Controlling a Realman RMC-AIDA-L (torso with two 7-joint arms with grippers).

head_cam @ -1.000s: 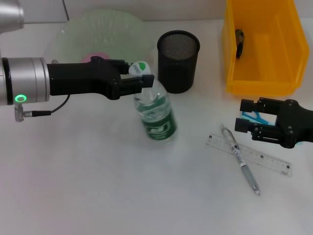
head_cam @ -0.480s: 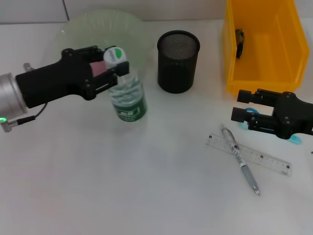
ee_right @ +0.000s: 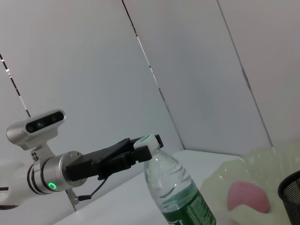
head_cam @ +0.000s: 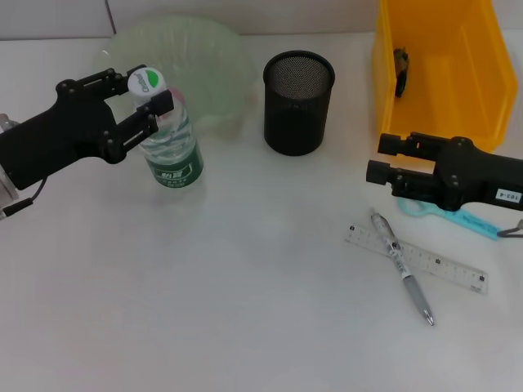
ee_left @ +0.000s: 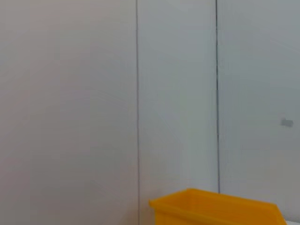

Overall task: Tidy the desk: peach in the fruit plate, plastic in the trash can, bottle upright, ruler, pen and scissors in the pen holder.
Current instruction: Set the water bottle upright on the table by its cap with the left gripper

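Note:
My left gripper [head_cam: 135, 96] is shut on the neck of the clear bottle [head_cam: 172, 149], just under its green-and-white cap. The bottle stands nearly upright on the table in front of the green fruit plate [head_cam: 214, 59]. The right wrist view shows the same grip [ee_right: 143, 144], the bottle [ee_right: 178, 194] and the pink peach [ee_right: 248, 197] lying in the plate [ee_right: 269, 166]. My right gripper [head_cam: 381, 158] is open, well above the table, with the blue scissors [head_cam: 458, 218] lying under its body. The ruler [head_cam: 441, 265] and the pen [head_cam: 402, 268] lie crossed in front. The black mesh pen holder [head_cam: 298, 102] stands at centre back.
A yellow bin [head_cam: 445, 77] stands at the back right with a small dark thing [head_cam: 400, 69] inside; it also shows in the left wrist view [ee_left: 215, 208] before a white wall. The table's front half is bare white surface.
My left gripper has carried the bottle to the left and tipped it from leaning to nearly upright. My right gripper has shifted left, uncovering the scissors.

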